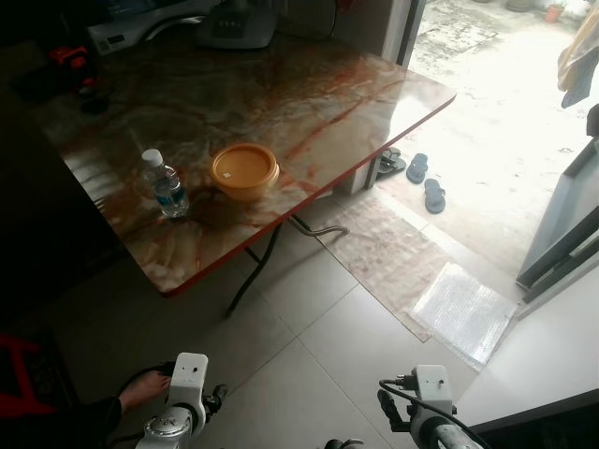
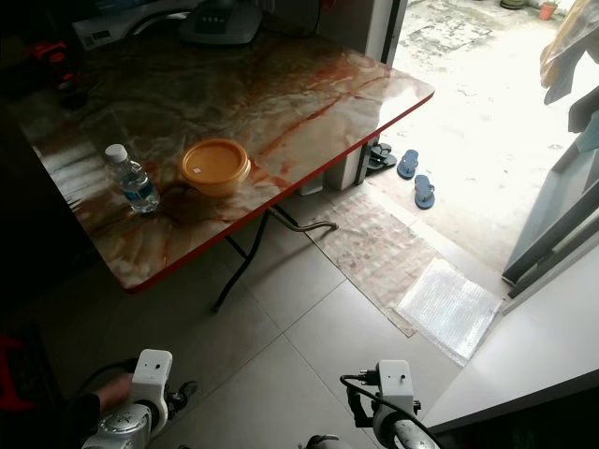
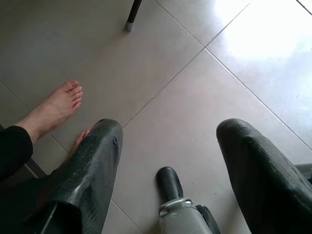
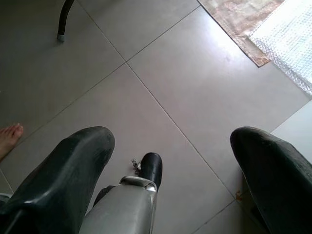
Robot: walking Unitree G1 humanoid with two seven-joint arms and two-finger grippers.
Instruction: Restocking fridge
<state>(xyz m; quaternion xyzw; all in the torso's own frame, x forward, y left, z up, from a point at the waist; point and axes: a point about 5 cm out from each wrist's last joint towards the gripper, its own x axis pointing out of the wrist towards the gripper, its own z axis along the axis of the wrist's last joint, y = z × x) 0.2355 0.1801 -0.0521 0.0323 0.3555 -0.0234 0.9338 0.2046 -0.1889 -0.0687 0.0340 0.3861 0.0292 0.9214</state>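
A clear water bottle (image 1: 166, 184) with a blue label stands upright near the front left of a marble-patterned table (image 1: 318, 103). An orange lidded bowl (image 1: 244, 169) sits just to its right, apart from it. Both arms hang low in front of the table, the left arm (image 1: 182, 404) and the right arm (image 1: 428, 400) at the bottom of the head views. My left gripper (image 3: 169, 129) is open above the floor tiles with nothing between its fingers. My right gripper (image 4: 170, 134) is likewise open and holds nothing.
A person's bare foot (image 3: 56, 107) rests on the tiles close to my left arm. A grey appliance (image 1: 234, 23) stands at the table's back. A patterned mat (image 1: 379, 248), bubble wrap (image 1: 465, 309) and sandals (image 1: 426, 182) lie by the bright doorway. A white panel (image 1: 552, 346) is at the right.
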